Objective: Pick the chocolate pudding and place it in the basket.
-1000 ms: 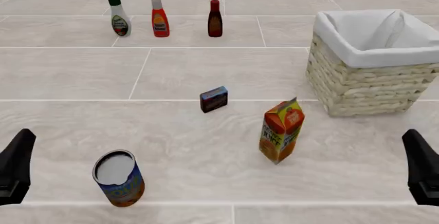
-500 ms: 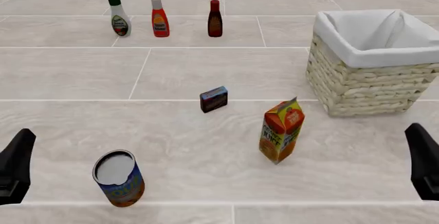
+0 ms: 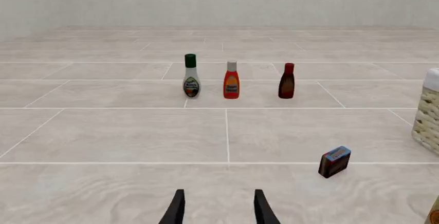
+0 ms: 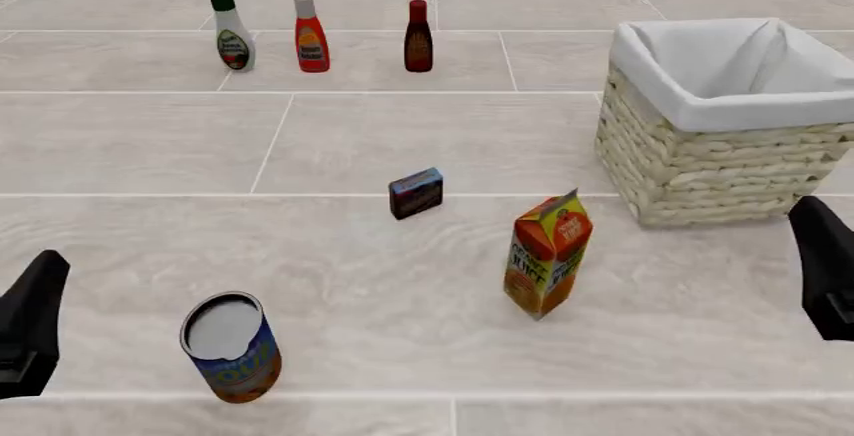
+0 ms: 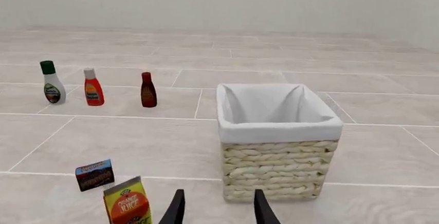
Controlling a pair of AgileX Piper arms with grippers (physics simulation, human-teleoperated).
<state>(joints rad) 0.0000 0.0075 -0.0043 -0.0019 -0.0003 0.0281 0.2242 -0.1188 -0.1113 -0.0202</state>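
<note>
A: Why is nothing held?
B: The reach has only just begun. The left pincer (image 3: 219,211) and right pincer (image 5: 219,208) both stand parted and empty near the table's (image 4: 400,136) near edge. The chocolate pudding (image 4: 416,193) stands mid-table, left of the basket (image 4: 721,171).
A: Any writing?
B: The carton (image 5: 128,205) reads "ORANGE JUICE"; the pudding's label is illegible.

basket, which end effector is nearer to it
Right. The right end effector sits just in front of the basket, near its right corner. The left end effector is far across the table, at the left edge.
</note>
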